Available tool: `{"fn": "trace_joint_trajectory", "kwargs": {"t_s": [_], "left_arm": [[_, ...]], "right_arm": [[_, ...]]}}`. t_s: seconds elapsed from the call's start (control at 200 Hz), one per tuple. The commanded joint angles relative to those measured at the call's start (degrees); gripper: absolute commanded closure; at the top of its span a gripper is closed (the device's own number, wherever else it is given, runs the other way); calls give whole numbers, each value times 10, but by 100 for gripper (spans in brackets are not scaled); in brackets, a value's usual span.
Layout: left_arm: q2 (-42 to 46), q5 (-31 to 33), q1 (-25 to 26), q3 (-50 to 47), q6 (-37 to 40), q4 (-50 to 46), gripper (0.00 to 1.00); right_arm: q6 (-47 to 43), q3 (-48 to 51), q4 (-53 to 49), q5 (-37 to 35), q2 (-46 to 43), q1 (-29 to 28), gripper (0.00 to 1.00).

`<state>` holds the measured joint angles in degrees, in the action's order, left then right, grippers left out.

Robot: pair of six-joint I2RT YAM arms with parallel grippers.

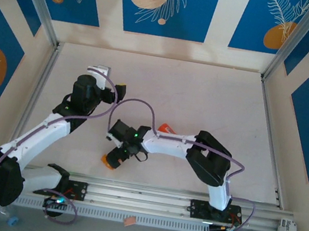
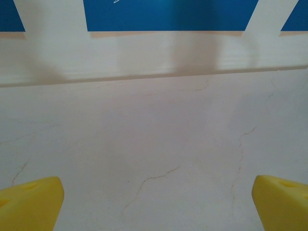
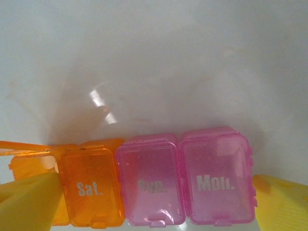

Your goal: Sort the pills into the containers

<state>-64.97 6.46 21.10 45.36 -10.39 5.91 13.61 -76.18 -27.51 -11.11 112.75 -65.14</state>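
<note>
You are looking down on a pale table (image 1: 206,95) walled in by blue-and-cream panels, with two white arms bolted along its near edge. The left arm (image 1: 44,129) reaches toward the table's left side. The right arm (image 1: 179,147) bends leftward across the near half.

The left gripper (image 2: 156,207) has its yellow fingers spread wide over bare, crack-lined tabletop, holding nothing. The right gripper (image 3: 154,204) is also spread wide. It hangs low over the containers (image 3: 183,178), with one yellow finger at each end of the strip, and is not clamped on them.

The strip lies close to the table's near edge, a little left of centre. It reads, left to right, orange "Sat." (image 3: 91,185), pink "Sun." (image 3: 150,183) and pink "Mon." (image 3: 216,180), and all three lids look shut. A thin orange flap (image 3: 21,147) sticks out past the "Sat." end (whether it is an open lid, I cannot tell). A small orange object (image 1: 164,127) peeks from behind the right forearm, nearer the table's middle.

The risks here are:
- The strip looks light and the table smooth, so a finger landing first on one end could skid or spin it.
- The finger on the "Sat." side could catch the flap and flip the strip.
- Squeezing the strip lengthwise could buckle its joints.
- The left gripper is well apart, too far to brace it.
</note>
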Motion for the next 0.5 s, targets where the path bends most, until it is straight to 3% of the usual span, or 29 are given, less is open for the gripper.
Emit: {"fn": "trace_joint_trajectory", "kwargs": {"t_s": [0.0,0.265,0.495], "left_arm": [[8,-8,-7,7,-8,4,0],[10,-21,-8,8,-4,7,0],[20,-25,-10,-12,-19,42,0]], "right_arm": [[2,-7,-20,-31,14,30,2],[1,-31,-23,1,14,105,3],[-1,-50,-35,50,-33,127,2]]}}
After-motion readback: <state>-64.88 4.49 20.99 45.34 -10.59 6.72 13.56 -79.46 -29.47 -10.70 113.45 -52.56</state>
